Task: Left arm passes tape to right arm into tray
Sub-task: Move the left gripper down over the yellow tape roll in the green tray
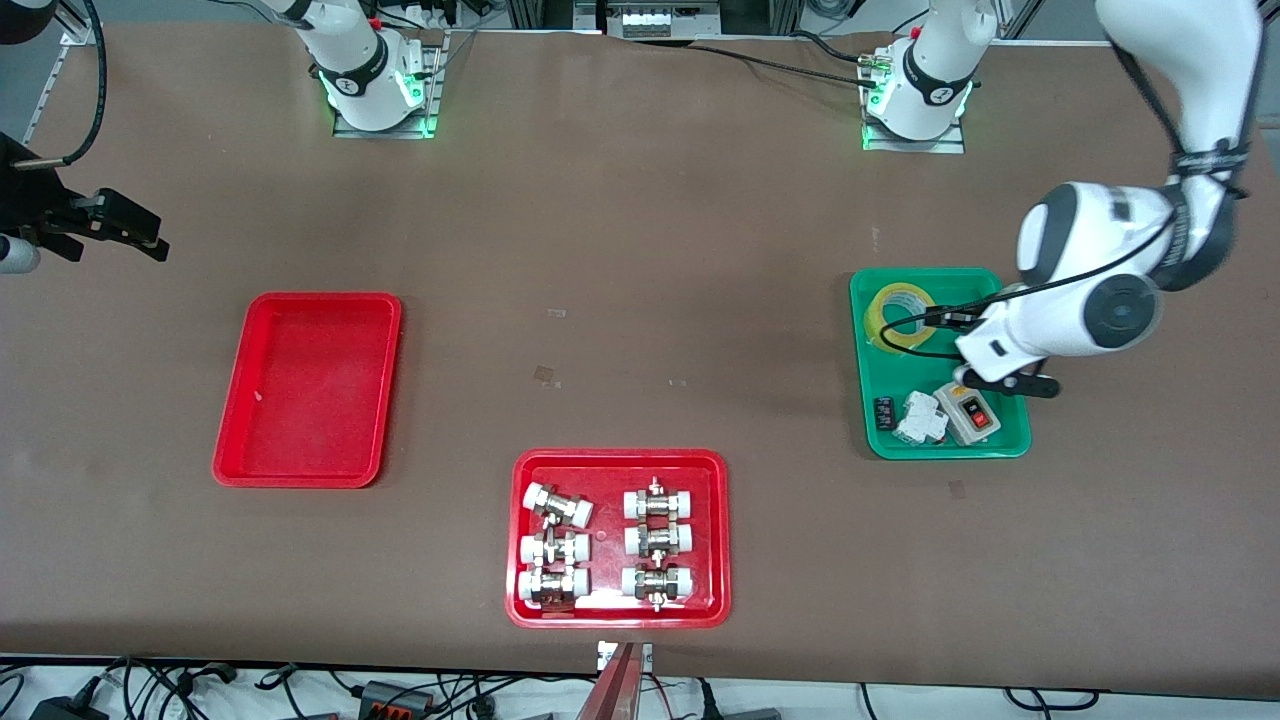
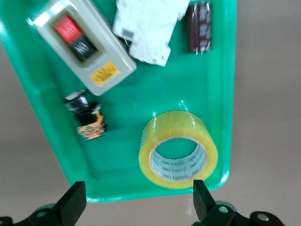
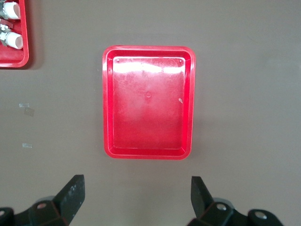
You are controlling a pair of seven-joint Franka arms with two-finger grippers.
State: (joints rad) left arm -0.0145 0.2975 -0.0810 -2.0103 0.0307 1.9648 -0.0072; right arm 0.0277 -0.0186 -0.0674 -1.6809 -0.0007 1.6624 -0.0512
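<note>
Task at start — nothing moved yet. Wide ring-shaped roll of translucent yellow packing tape [image 1: 899,317] lies in green plastic tray [image 1: 1000,441] w/ switch box. Left gripper [image 2: 136,200] over it, jaws wide, empty. Right gripper [image 3: 137,197] wide, empty, waits over tabletop near plain red rectangular tray [image 1: 306,476] — tray bare. Left: pickup, handover, drop.

Bare tabletop [image 1: 640,250] separates the green tray [image 1: 1005,447] from the red tray [image 1: 300,470]; a switch box [image 2: 80,42] sits well away from the tape [image 2: 178,150].
</note>
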